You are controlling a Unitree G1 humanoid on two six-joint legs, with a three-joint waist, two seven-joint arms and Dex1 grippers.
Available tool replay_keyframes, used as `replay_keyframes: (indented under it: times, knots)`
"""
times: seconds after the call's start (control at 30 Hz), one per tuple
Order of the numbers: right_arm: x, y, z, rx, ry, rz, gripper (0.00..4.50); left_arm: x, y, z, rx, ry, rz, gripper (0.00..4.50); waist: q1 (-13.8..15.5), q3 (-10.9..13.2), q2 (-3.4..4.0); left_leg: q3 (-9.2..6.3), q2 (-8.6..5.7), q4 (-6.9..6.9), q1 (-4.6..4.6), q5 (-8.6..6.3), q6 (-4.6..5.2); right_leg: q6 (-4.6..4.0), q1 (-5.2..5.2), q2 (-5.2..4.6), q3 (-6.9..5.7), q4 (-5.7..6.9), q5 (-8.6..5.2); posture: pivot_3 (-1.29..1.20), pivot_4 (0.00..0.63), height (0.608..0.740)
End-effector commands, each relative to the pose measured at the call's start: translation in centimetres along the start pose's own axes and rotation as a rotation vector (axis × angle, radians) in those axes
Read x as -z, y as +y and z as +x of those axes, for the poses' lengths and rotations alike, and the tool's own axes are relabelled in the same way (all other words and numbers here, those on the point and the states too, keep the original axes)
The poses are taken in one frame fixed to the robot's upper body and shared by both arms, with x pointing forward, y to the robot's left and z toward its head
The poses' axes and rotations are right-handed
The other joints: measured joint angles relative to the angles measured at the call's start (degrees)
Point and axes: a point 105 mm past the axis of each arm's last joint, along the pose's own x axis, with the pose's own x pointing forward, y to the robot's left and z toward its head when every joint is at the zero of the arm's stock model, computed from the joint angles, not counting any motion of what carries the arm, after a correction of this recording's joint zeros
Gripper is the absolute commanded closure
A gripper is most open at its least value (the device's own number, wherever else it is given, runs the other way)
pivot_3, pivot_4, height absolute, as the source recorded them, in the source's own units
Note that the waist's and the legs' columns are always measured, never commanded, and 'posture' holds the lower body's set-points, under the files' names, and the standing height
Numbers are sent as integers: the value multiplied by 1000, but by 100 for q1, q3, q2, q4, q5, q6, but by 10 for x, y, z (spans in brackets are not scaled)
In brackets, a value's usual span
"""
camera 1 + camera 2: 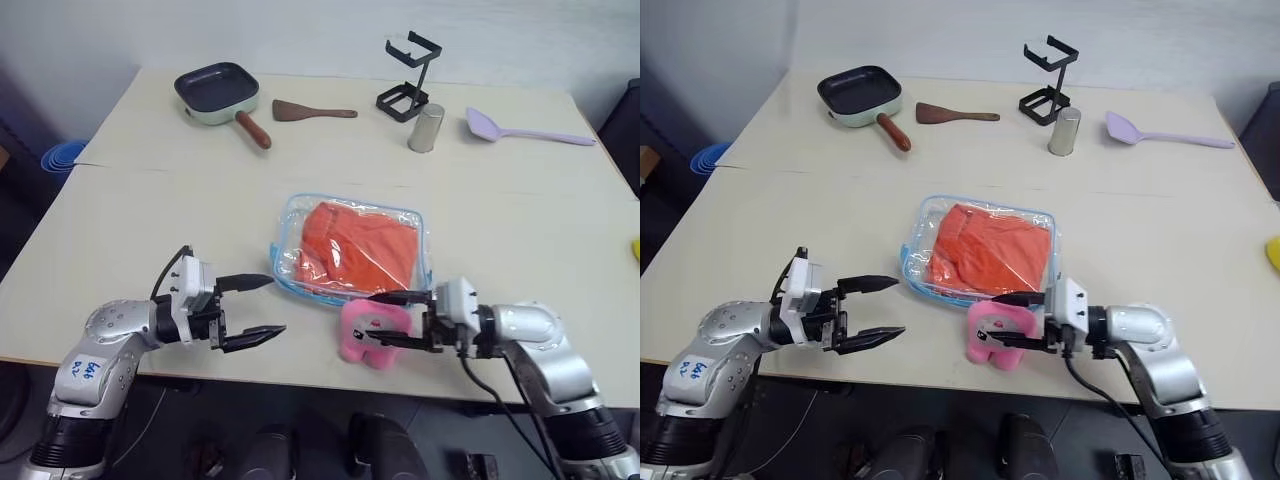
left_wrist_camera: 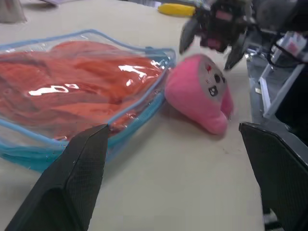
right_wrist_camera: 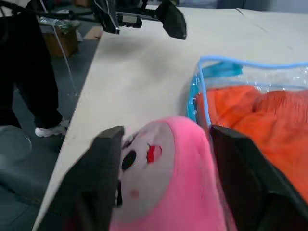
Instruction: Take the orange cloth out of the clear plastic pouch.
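Right wrist view — orange cloth [image 3: 269, 130] cut off

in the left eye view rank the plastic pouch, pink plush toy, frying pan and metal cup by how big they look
1. plastic pouch, clearly largest
2. frying pan, handle included
3. pink plush toy; it sits nearest the camera, so its rank against the pan is unsure
4. metal cup, smallest
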Motion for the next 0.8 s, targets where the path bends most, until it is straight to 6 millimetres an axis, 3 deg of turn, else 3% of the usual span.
replay_keyframes:
  times: [0.03,0.1,0.23,0.33,0.4,0.5,0.6,0.73,0.8]
  knots:
    - [-24,-6,-26,31,-28,-49,449,-3,-1,9,32,19,33,0,9,0,0,-2,0,0,0,-1,2,0,1,-1,0,-5,0,0,150,740]
    - [-24,-6,-48,66,16,-44,58,-6,-6,26,74,-1,56,0,16,0,0,-5,1,0,0,-2,2,0,4,-1,-3,-16,0,0,150,740]
    - [-8,4,-90,102,174,-31,58,-5,-4,75,104,-28,112,0,84,0,0,-12,-3,0,-3,-4,10,5,17,-2,-14,-15,3,0,150,740]
    - [1,10,-101,107,237,-27,58,0,4,110,103,-19,124,0,60,-2,-5,2,-6,2,-2,-1,17,13,19,4,-11,-9,7,0,150,740]
    - [10,10,-100,79,293,-64,58,1,3,129,138,-16,125,0,10,-2,-5,9,-3,2,4,0,15,13,18,10,-5,1,7,0,150,740]
    - [21,-8,-92,91,356,-152,58,6,2,146,178,32,111,0,-60,-1,-6,34,-2,2,15,3,12,13,12,14,16,8,7,0,150,740]
    - [30,-34,-77,84,398,-264,0,4,-6,146,244,29,117,589,-129,-2,-6,44,2,3,24,6,6,13,7,17,27,12,7,0,150,740]
    - [35,-70,-48,81,402,-392,0,4,-7,137,256,43,126,1717,-145,-2,-5,39,3,8,23,12,-2,11,1,15,24,17,6,0,150,740]
    - [38,-77,-35,39,399,-431,370,4,-5,132,253,46,123,2265,-148,-2,-5,30,4,10,18,13,-3,9,-1,14,19,20,5,0,150,740]
